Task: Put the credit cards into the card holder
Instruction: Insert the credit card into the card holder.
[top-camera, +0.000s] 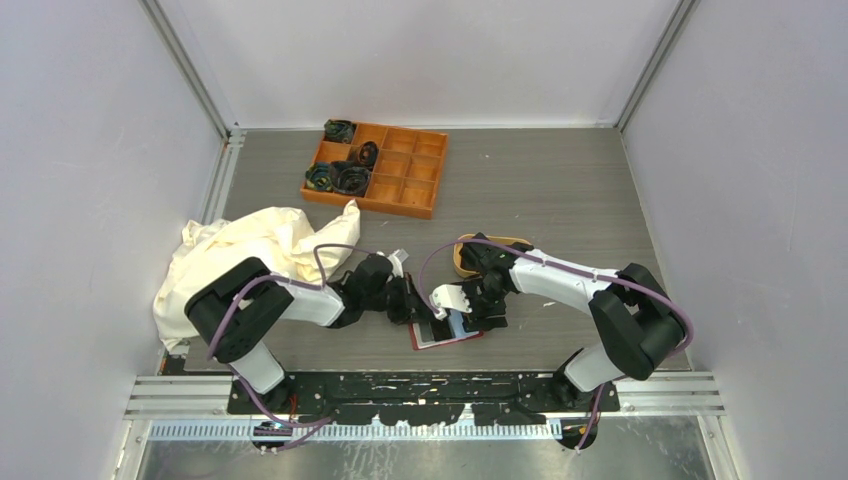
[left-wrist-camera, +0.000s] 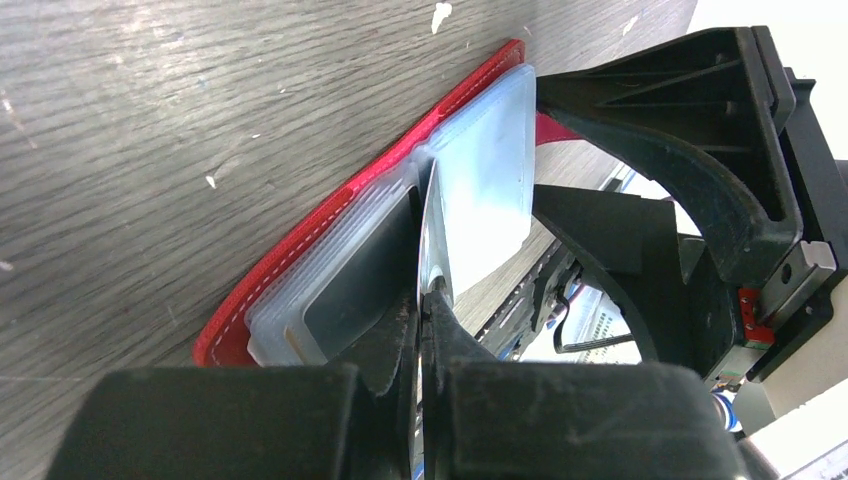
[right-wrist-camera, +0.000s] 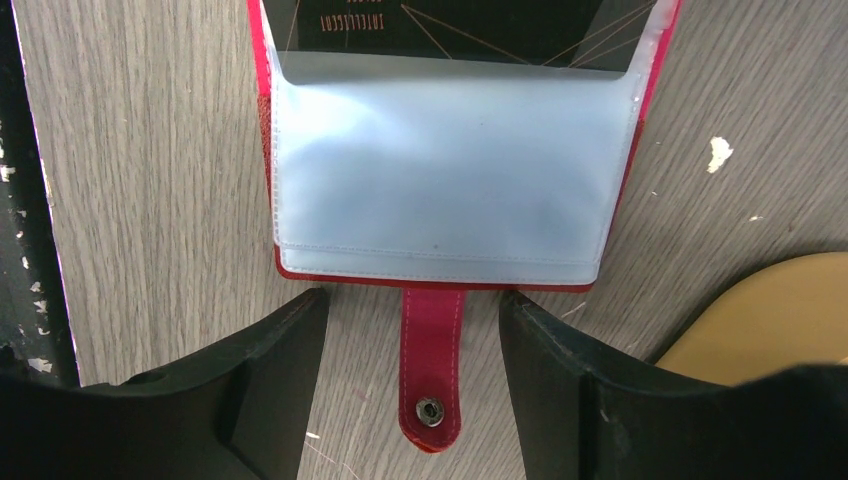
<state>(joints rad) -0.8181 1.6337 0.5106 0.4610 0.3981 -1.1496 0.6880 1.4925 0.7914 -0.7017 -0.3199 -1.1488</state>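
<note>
1. The card holder (right-wrist-camera: 440, 200) is laid open and flat on the grey, wood-grained table (right-wrist-camera: 150, 150), near its front edge and between the two grippers. A red leather-like cover with pale stitching is seen, lined with translucent light-blue plastic pockets.
2. A black card (right-wrist-camera: 450, 25) with fine gold lettering is seen under the clear pocket at the end of the holder farthest from its tab.
3. The snap tab (right-wrist-camera: 432, 380), a narrow red strap with a rounded end and a metal stud, is stretched flat from the holder's edge.
4. The right gripper (right-wrist-camera: 412, 310) is held wide, its blunt black fingers set either side of the tab, just short of the holder's edge; nothing is gripped.
5. The left gripper (left-wrist-camera: 428, 300) is pressed shut on a thin pale sheet (left-wrist-camera: 432, 230) rising from the holder's pockets. Seen edge-on, it cannot be told whether this is a pocket leaf or a card.
6. A smooth, rounded tan tray (right-wrist-camera: 780, 310) is set just beside the holder's tab end. An orange compartment box (top-camera: 378, 168) is placed well beyond the holder, and a rumpled cream cloth (top-camera: 240, 260) well off toward the left arm's side.
</note>
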